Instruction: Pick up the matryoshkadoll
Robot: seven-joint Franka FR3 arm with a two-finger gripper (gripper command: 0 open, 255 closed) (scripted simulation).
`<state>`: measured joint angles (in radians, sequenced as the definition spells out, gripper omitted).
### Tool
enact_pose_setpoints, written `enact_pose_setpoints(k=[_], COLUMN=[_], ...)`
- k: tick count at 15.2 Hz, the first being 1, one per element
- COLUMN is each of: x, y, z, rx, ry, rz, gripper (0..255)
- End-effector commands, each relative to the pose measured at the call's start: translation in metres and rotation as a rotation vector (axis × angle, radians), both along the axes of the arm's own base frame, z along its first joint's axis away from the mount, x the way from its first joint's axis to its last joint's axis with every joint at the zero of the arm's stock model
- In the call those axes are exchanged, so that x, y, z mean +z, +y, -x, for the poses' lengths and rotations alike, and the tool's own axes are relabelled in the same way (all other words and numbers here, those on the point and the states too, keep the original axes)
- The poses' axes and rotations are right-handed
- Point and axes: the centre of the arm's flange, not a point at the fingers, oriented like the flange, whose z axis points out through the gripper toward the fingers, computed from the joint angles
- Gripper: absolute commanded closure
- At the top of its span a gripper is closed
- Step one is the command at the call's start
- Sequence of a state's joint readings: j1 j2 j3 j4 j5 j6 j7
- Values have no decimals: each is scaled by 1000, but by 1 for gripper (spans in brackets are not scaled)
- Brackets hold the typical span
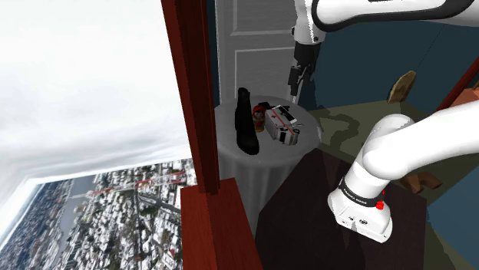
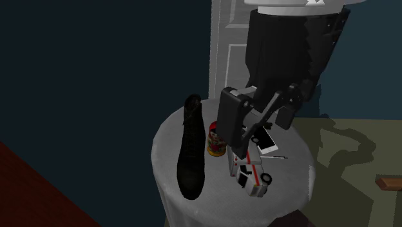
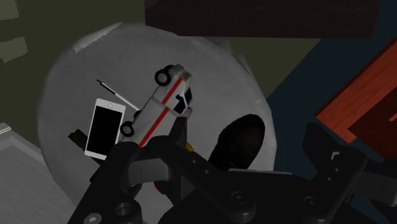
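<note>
End effector (image 2: pixel 261 132) hangs over the round, grey-draped desk (image 2: pixel 167 138), fingers spread wide and gripping nothing. Below it the matryoshka doll (image 2: pixel 217 143) (red and yellow, quite small) stands upright near the desk's middle. A tall black boot (image 2: pixel 192 155) lies just beside the doll, along the desk's edge at the second exterior view's left. On the doll's other side a white toy ambulance (image 2: pixel 253 175) with a red stripe sits toward the near edge. Beyond the ambulance lie a white smartphone (image 3: pixel 104 127) and a thin pen (image 3: pixel 114 94).
</note>
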<state>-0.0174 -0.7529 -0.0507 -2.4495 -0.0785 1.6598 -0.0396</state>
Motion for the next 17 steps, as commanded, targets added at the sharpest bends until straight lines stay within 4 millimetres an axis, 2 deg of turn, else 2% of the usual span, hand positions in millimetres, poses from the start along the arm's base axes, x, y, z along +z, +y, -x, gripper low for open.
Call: enact_pose_setpoints(k=[1, 9, 17], x=[0, -67, -132], y=[0, -64, -118], z=[0, -44, -103], rx=[0, 151, 302], ry=[0, -83, -167], rz=[0, -43, -87], gripper=[0, 0, 0])
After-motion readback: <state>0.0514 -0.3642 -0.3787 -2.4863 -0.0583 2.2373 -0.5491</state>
